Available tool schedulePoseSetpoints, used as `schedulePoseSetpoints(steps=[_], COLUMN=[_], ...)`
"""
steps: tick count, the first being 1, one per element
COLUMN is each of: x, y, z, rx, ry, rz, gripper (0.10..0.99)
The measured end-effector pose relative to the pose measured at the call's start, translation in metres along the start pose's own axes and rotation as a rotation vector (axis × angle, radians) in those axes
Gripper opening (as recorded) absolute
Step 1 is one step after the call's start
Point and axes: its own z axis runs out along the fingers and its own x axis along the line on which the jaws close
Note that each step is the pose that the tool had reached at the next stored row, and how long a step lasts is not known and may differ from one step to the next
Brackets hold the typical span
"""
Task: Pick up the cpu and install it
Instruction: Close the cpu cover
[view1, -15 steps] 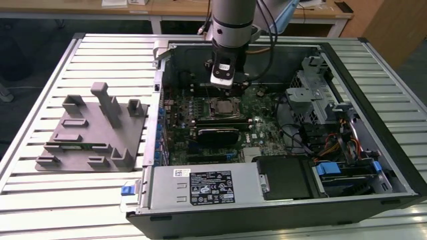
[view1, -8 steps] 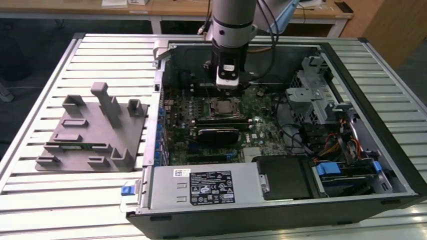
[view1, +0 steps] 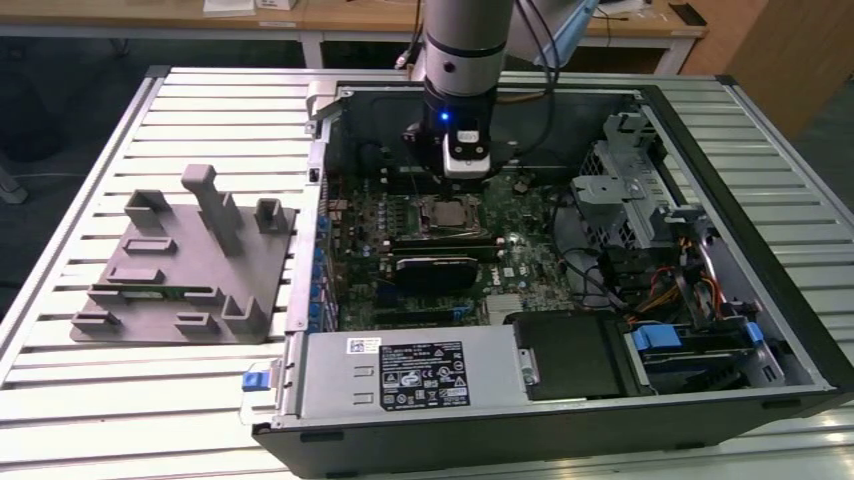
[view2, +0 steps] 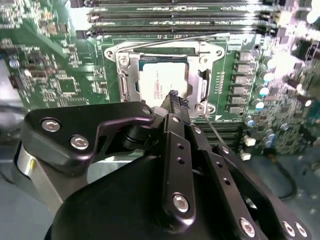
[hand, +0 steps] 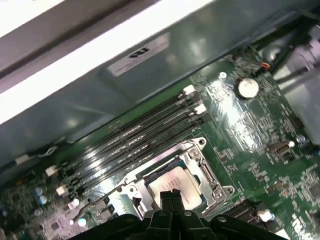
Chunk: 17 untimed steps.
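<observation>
Gripper closed, arm vertical, tips over cpu in socket.

There's the silver-grey cylindrical robot arm, hanging straight down at the exterior view's top centre, wrist vertical, black metal two-finger gripper pointing down, fingertips pressed together in the first wrist view.

Silver cpu, green motherboard, black claw

No wording can be read on the labels: the black label and white sticker on the power supply, and the pale sticker on the case wall, carry print too small to make out.
</observation>
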Motion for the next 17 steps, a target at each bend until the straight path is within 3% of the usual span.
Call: schedulePoseSetpoints(steps=[15, 17], x=[0.0000, -0.0001], y=[-0.0001, -0.0001], z=[0.0030, 0.0030], rx=[0.003, 0.010], ry=[0.0094, 0.0074], rz=[-0.272, -0.293], gripper=[0.106, 0.106])
